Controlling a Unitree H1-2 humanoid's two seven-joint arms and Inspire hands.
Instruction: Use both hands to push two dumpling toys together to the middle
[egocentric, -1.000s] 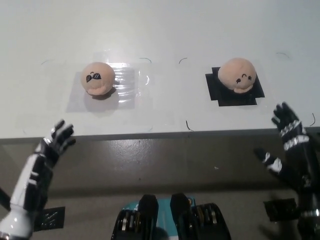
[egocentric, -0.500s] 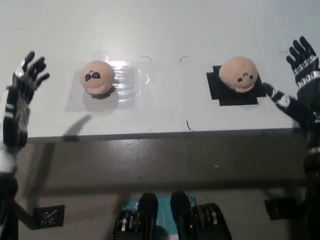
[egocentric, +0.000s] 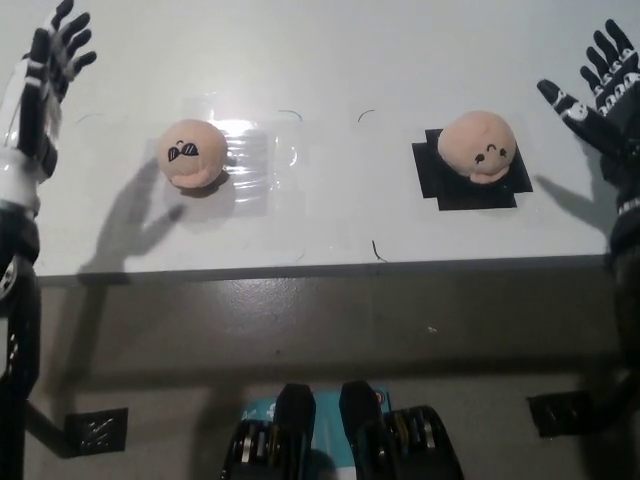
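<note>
Two peach dumpling toys lie on the white table (egocentric: 330, 60). The left dumpling (egocentric: 195, 153), with a sunglasses face, rests on a clear tape patch (egocentric: 250, 160). The right dumpling (egocentric: 478, 146), with a smiling face, sits on a black tape square (egocentric: 450, 185). My left hand (egocentric: 60, 42) is raised at the far left, open with fingers spread, well left of and above the sunglasses toy. My right hand (egocentric: 602, 88) is open at the far right edge, to the right of the smiling toy. Neither hand touches a toy.
The table's front edge (egocentric: 320, 265) runs across the middle of the view, with grey floor below it. Small black pen marks (egocentric: 376, 250) dot the tabletop between the toys. Black tape squares (egocentric: 97, 432) lie on the floor at both lower corners.
Both hands have risen higher above the tabletop at its outer sides, still spread open. The dumplings have not moved.
</note>
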